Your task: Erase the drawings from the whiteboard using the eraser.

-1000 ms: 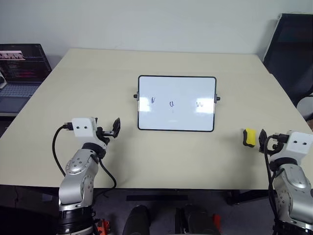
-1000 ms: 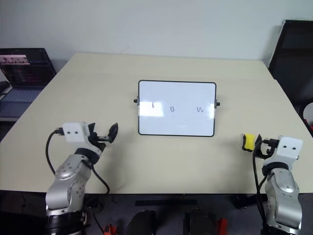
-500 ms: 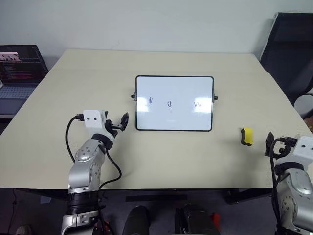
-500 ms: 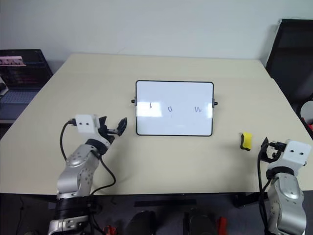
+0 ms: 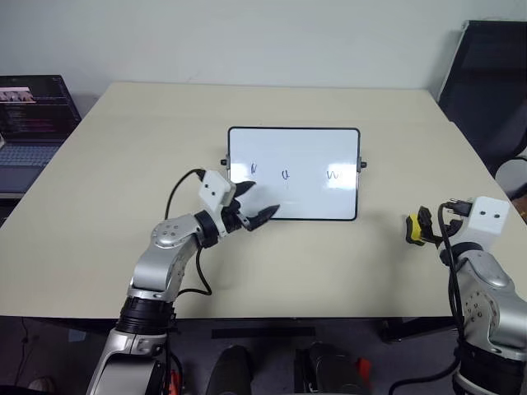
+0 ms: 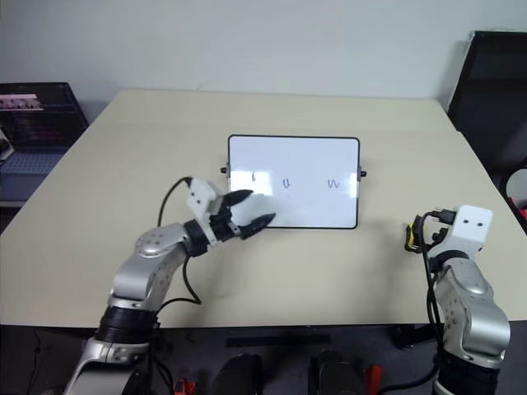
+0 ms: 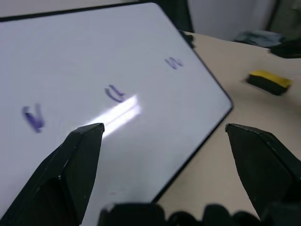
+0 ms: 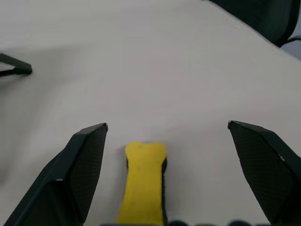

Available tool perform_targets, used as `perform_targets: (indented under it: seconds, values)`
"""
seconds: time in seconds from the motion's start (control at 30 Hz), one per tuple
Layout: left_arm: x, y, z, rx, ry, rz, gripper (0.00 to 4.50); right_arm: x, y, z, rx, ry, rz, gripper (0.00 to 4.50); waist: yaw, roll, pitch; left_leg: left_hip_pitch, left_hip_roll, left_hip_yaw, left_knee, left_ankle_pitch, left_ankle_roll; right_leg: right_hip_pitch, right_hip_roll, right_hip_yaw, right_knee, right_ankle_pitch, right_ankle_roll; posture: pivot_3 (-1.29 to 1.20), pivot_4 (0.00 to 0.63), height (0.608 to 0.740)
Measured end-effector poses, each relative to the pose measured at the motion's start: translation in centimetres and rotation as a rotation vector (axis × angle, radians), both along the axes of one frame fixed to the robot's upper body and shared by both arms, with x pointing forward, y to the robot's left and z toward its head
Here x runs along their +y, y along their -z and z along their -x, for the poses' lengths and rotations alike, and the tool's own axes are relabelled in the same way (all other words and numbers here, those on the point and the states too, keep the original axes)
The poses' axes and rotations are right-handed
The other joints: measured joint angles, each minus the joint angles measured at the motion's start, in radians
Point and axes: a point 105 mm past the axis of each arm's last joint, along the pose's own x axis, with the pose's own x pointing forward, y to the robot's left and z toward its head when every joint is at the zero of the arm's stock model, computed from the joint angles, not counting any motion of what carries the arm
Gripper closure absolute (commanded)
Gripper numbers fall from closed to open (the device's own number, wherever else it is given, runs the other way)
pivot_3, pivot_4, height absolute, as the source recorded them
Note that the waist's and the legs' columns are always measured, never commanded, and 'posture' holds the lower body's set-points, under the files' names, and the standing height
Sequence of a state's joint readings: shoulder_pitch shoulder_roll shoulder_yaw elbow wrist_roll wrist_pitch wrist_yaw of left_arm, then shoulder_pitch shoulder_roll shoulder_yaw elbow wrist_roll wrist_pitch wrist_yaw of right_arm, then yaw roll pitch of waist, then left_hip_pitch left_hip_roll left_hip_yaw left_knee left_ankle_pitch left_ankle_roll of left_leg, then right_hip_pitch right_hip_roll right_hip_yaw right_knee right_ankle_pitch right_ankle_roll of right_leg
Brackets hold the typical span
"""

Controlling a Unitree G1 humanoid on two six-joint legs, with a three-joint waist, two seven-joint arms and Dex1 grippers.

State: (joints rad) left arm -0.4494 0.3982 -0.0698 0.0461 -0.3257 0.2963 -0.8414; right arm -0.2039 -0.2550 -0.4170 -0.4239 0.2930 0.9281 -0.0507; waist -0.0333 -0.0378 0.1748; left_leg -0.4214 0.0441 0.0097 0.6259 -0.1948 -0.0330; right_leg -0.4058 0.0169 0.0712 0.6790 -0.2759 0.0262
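In the head views, the left gripper [image 5: 257, 216] was seen reaching across the table [image 5: 123, 164] with its forearm bent inward, its two black fingers spread wide and empty over the lower left corner of the whiteboard [image 5: 294, 173]. A second earlier that gripper had been well to the left of the board over bare table; it had since swung to the right onto the board's edge. The drawings [image 5: 286, 174] were seen as three small dark scribbles in a row across the board's middle; they read roughly as the letters v, u and w. The right gripper [image 5: 424, 226] was held at the table's right edge, and the eraser [image 5: 412, 230] lay just in front of it on the table, well apart from the board; this gripper had closed in on the eraser after standing further back half a second before. A laptop [image 5: 33, 107] with a lit screen was noted at far left, its text too small to read. In the left wrist view, wide jaws were seen framing the board and its marks. In the right wrist view, the eraser [image 8: 141, 181] was seen lying between wide-open jaws, untouched by either finger.
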Motion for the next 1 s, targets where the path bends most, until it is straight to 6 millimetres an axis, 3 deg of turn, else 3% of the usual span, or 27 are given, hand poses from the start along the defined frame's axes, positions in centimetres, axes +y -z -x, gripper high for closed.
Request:
perform_targets:
  seconds: [0.3, 0.53, 0.93, 1.0]
  values:
    - [-2.4, 0.7, 0.0, -0.03, 0.196, -0.098, 0.0, 0.4, 0.9, -1.3, 0.122, -0.013, -0.051, 0.02, 0.0, 0.0, 0.0, -0.001, -0.001, 0.0, 0.0, 0.0, 0.0, -0.001, 0.0, 0.0, 0.0, 0.0, 0.0, 0.0, 0.15, 0.74]
    - [-3.0, 1.7, 0.1, -0.044, 0.228, -0.137, 0.0, 0.4, 2.2, -1.7, 0.175, -0.011, -0.074, 0.02, -0.001, 0.0, 0.0, -0.002, -0.001, 0.0, 0.0, 0.0, 0.0, -0.001, 0.0, 0.0, 0.0, 0.0, 0.0, 0.0, 0.15, 0.74]
    - [-2.9, 1.6, 0.2, -0.064, 0.229, -0.148, 0.0, 0.2, 3.1, -1.9, 0.201, -0.004, -0.083, 0.02, -0.001, 0.0, 0.0, -0.002, -0.001, 0.0, 0.0, 0.0, 0.0, -0.001, 0.0, 0.0, 0.0, 0.0, 0.0, 0.0, 0.15, 0.74]
    - [-2.9, 1.7, 0.2, -0.063, 0.228, -0.149, 0.0, 0.2, 3.1, -2.0, 0.199, -0.003, -0.085, 0.37, -0.001, 0.0, 0.0, -0.002, -0.001, 0.0, 0.0, 0.0, 0.0, -0.001, 0.0, 0.0, 0.0, 0.0, 0.0, 0.0, 0.15, 0.74]
